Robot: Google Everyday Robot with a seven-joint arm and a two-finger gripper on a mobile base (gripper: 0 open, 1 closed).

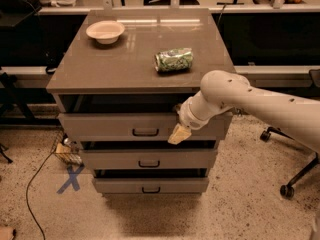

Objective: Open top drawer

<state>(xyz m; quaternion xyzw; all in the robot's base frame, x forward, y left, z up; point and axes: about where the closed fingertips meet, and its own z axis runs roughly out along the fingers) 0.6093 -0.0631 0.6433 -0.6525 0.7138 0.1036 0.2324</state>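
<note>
facing the top drawer (100, 126) front, the tool (179, 134) sits right of its handle (145, 132).

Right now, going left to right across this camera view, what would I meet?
Blue X → bowl → handle of the top drawer → end effector at that drawer's front, right of the handle → chair wheel.

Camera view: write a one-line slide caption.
Robot gripper at the top drawer front, right of its black handle; a bowl and a green can sit on the cabinet top.
</note>
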